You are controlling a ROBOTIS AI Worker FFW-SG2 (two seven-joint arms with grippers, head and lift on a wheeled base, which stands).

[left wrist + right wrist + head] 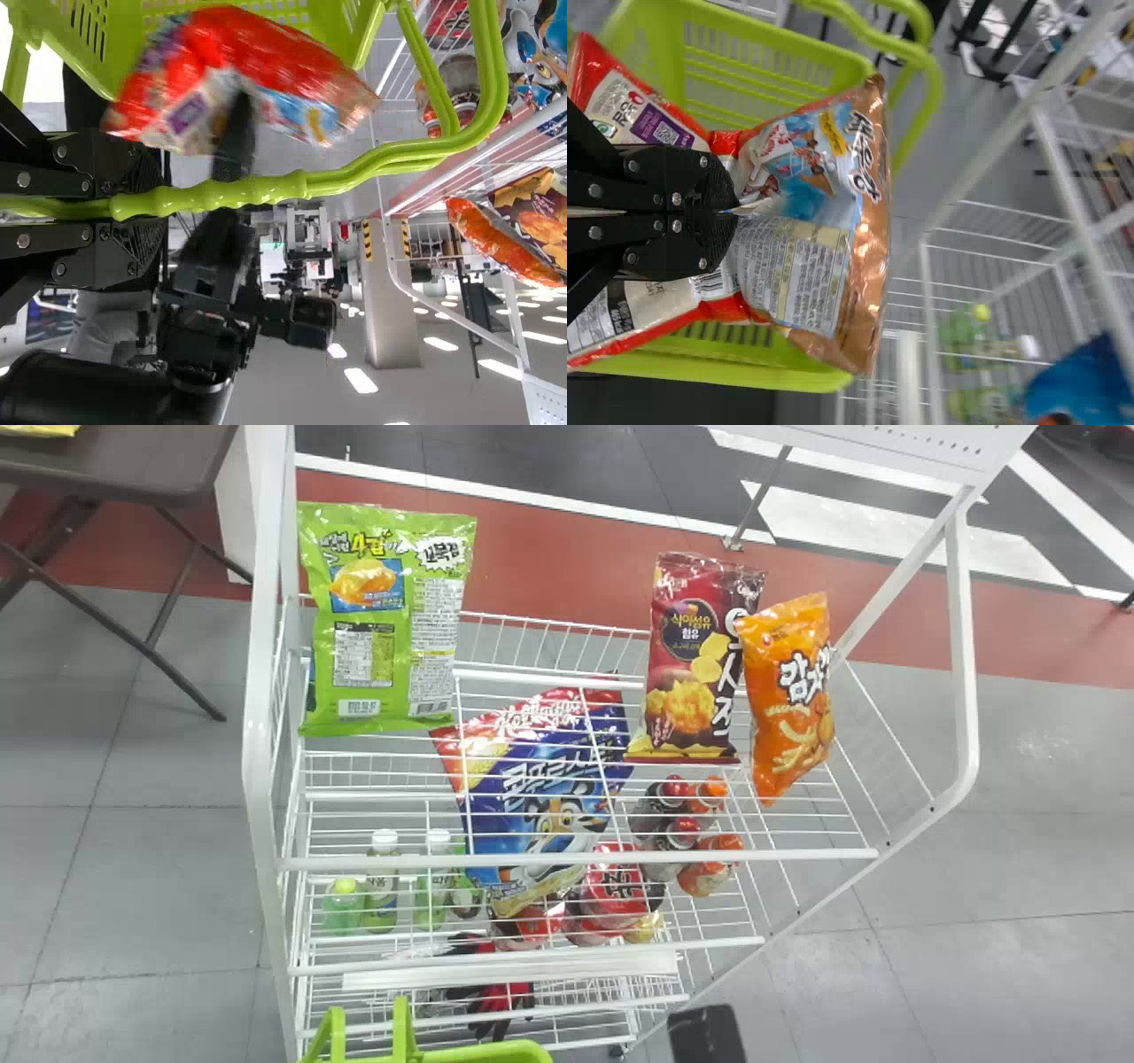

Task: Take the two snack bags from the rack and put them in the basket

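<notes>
Standing near basket (780, 35), apparently: rack (260, 717)

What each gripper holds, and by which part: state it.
The left gripper grips the basket's handle; the right gripper pinches a snack bag at its middle.

Left gripper (164, 208): mine, two black fingers closed in parallel on what they hold, firm clamp. Right gripper (729, 212): mine too, fingers pinched together at the tips, loaded. Right arm (706, 1036): black part of it at the head view's bottom edge, right of middle. Left wrist view also has that arm farther off, black jointed links, finger end blurred.
</notes>
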